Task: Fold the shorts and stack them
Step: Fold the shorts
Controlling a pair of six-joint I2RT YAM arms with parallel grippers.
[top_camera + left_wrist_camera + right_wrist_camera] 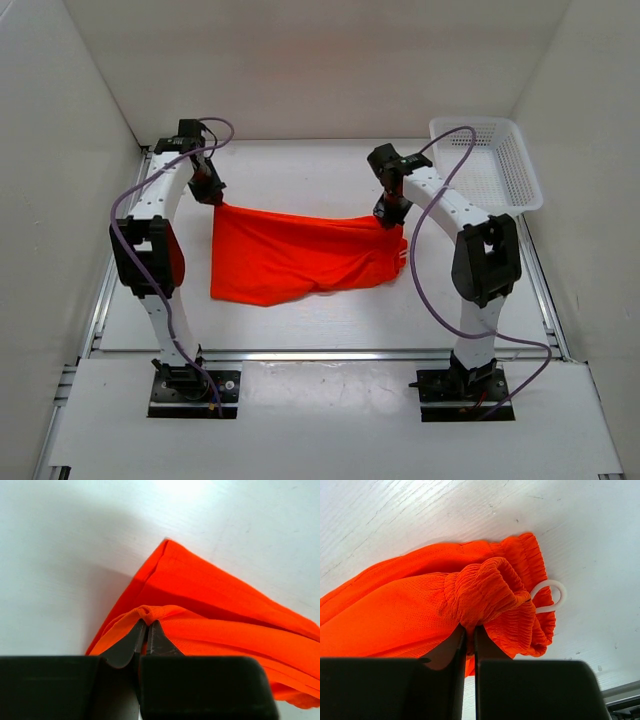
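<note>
We are looking at the shorts, a bright orange-red pair, spreading across the middle of the white worktop between the two arms. The left fingers are pinching the far left corner of the fabric, and the right fingers are pinching the far right end, so the far edge is stretching in a line from one to the other. The near part of the shorts is lying on the worktop, with the near hem sagging unevenly toward the arm bases.

From the left wrist, we are seeing the left fingers clenched tight on a small fold of the smooth orange cloth, with no gap between them. The cloth is fanning out to the right from that pinch, and a folded corner is pointing away from the camera over the bare worktop.

From the right wrist, we are seeing the right fingers clamped on a bunched roll of the gathered elastic waistband, the tips pressing together with fabric between them. A loop of the white drawstring is sticking out just beside the waistband, on its right.

A white plastic basket is sitting at the far right corner of the worktop, well apart from the shorts.
</note>
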